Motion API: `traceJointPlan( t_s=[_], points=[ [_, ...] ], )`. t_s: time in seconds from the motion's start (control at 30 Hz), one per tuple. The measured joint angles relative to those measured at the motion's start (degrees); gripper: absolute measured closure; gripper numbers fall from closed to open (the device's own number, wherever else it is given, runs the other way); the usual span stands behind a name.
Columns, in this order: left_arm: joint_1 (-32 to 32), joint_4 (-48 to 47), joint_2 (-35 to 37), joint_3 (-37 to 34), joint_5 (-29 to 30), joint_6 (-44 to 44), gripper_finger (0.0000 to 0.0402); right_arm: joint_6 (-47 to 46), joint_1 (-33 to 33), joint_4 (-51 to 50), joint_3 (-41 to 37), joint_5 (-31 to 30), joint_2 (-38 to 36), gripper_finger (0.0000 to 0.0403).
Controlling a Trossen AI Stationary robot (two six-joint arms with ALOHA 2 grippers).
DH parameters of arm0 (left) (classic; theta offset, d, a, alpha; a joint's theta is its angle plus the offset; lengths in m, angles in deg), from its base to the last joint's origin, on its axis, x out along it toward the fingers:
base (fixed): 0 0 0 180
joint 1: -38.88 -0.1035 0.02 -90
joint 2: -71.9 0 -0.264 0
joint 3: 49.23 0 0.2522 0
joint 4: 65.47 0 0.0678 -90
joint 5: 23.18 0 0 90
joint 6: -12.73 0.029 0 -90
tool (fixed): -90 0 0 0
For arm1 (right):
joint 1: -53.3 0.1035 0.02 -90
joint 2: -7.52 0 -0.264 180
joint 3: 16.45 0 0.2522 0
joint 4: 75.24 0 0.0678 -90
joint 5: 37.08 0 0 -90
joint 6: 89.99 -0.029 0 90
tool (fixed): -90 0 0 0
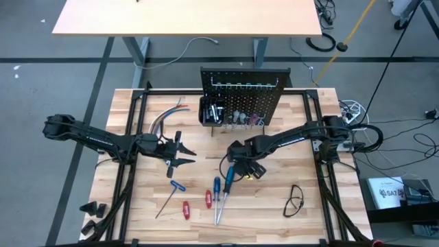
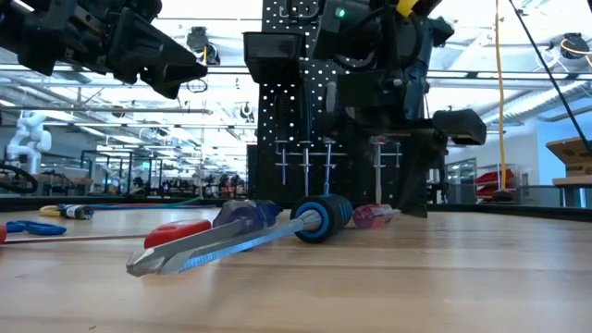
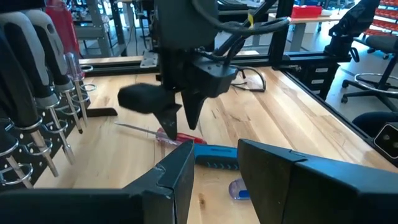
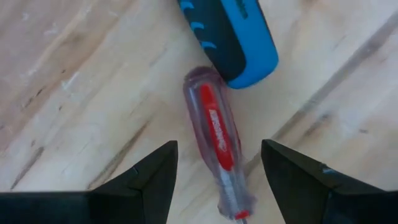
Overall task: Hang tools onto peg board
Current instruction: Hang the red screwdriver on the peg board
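A pale wooden desk (image 1: 288, 171) carries the job. Near its middle lies a small clear-handled screwdriver with a red core (image 4: 217, 134), its butt just beside a blue-and-black handle (image 4: 233, 34). The right hand (image 4: 217, 180) hovers directly over it, fingers spread on either side. To grip well, it should drop straight down and close across the handle's middle, clear of the blue tool. The peg board (image 1: 243, 89) stands behind. The left hand (image 1: 180, 152) waits spread, well apart.
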Motion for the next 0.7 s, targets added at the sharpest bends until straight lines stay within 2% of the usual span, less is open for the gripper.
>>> traceJointPlan(
  t_s=[0.27, 0.5, 0.6, 0.7],
  points=[
    [0.0, 0.2, 0.0, 0.0, 0.0, 0.0, 0.0272, 0.4, 0.1, -0.1, 0.3, 1.8, 4.5, 0.0179],
    [0.0, 0.2, 0.0, 0.0, -0.5, -0.2, 0.0272, -5.8, 0.1, -1.4, 0.3, 1.9, 5.5, 0.0180],
    [0.0, 0.1, 0.0, 0.0, -0.5, -0.2, 0.0272, -8.1, 0.1, -2.6, 0.3, 2.5, 5.6, 0.0196],
    [0.0, 0.1, 0.0, 0.0, -0.5, -0.2, 0.0272, -9.5, 0.5, -3.4, 0.2, 2.5, 5.6, 0.0239]
  ],
)
